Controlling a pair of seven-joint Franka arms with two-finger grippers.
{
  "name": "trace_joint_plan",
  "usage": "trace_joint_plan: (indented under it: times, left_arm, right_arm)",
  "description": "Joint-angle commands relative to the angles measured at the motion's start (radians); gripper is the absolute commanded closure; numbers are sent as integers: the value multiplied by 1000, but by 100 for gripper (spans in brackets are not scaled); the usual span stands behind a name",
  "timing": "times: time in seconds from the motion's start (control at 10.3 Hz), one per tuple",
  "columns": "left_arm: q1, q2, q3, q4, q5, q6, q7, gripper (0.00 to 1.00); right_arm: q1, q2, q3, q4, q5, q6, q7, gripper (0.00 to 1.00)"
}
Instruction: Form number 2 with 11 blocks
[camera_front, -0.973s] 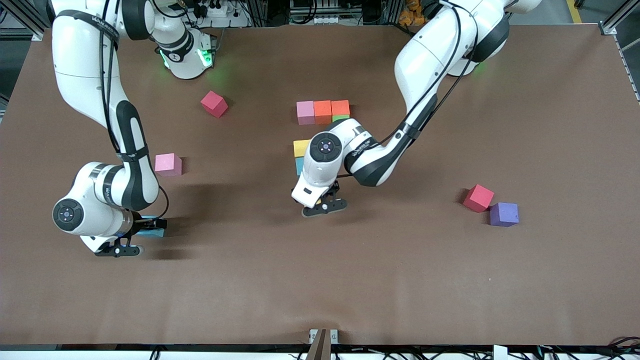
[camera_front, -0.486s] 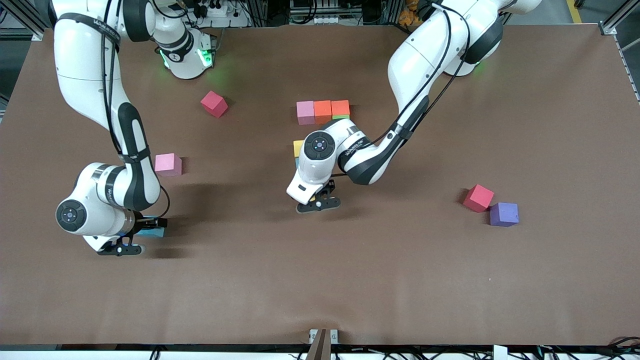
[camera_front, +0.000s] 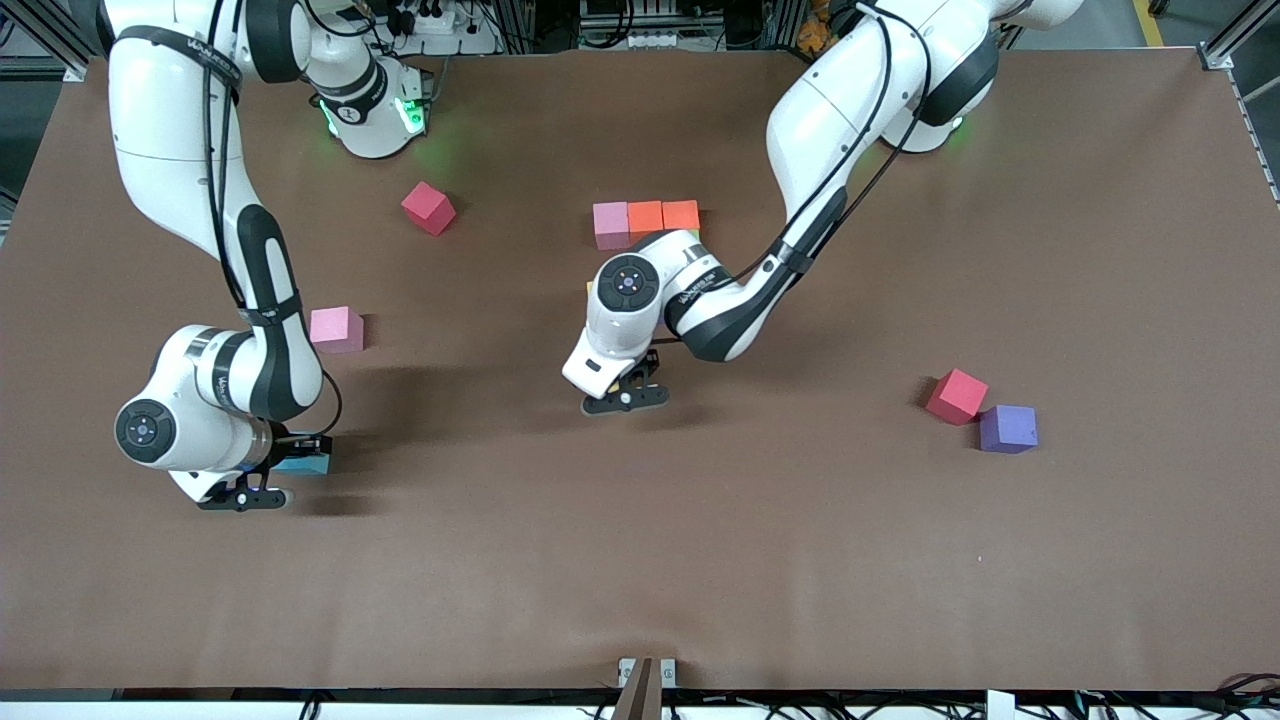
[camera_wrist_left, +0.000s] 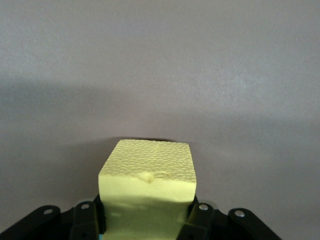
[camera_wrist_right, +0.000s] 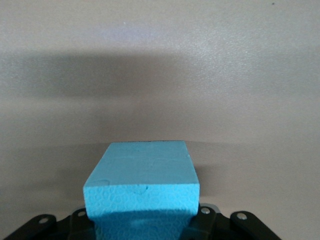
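My left gripper (camera_front: 625, 396) is shut on a yellow block (camera_wrist_left: 147, 187) and holds it just above the table, nearer the front camera than a row of a pink block (camera_front: 610, 222) and two orange blocks (camera_front: 645, 215) (camera_front: 681, 213). The left arm hides the other blocks below that row. In the left wrist view the gripper (camera_wrist_left: 146, 220) clamps the yellow block from both sides. My right gripper (camera_front: 245, 492) is closing on a light blue block (camera_front: 305, 463), low over the table at the right arm's end; it also shows in the right wrist view (camera_wrist_right: 142, 187).
Loose blocks lie apart: a red one (camera_front: 428, 207) near the right arm's base, a pink one (camera_front: 336, 329) beside the right arm, and a red one (camera_front: 956, 395) touching a purple one (camera_front: 1007, 428) toward the left arm's end.
My left gripper has carried the yellow block toward the right arm's end and closer to the row of blocks. My right gripper has begun closing on the light blue block.
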Motion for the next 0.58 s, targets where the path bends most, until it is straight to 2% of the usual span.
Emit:
trace_joint_plan:
  times: [0.0, 0.49]
  left_arm:
    - [-2, 2, 12, 15, -30, -37, 55, 63]
    - [0, -1, 12, 15, -33, -82, 78, 63]
  right_arm:
    - [0, -30, 15, 9, -8, -44, 19, 100]
    - [69, -49, 15, 51, -8, -93, 206, 100]
